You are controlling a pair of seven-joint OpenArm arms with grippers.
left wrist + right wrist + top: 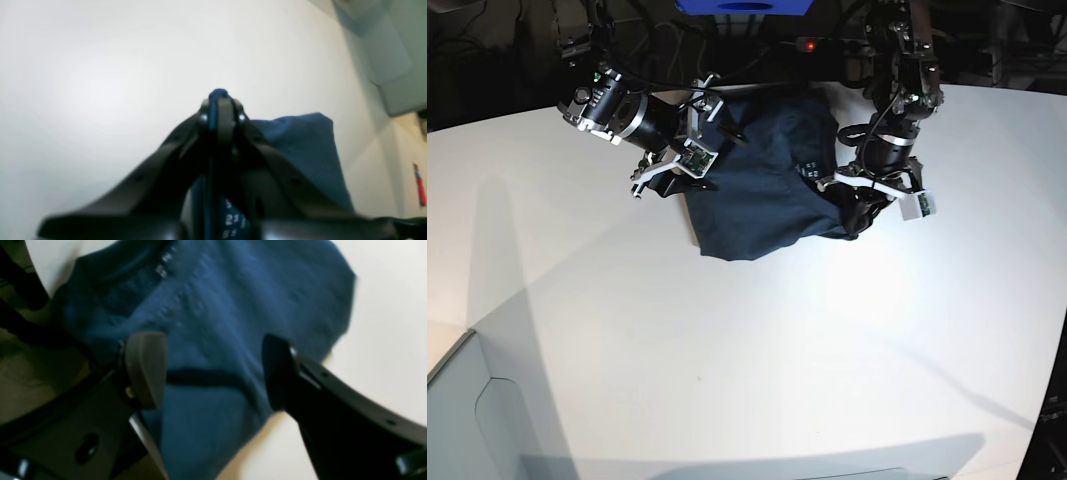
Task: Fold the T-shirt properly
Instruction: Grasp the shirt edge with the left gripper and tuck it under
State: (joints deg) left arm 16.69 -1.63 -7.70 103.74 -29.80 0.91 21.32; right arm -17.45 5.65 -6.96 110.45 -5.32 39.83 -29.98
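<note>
Left gripper (pixel 220 100) clamped tight on bit of shirt (pixel 762 185), blue fabric poking out between tips. Right gripper (pixel 213 373) spread wide, hovering over shirt, holding nothing. Shirt bunched at far end of white table (pixel 727 360), between both arms. Loads of bare tabletop on near side.

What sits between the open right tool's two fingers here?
In the right wrist view, the T-shirt fills the gap between the right tool's spread fingers: dark blue cloth with a dark seam line crossing it, nothing else.
</note>
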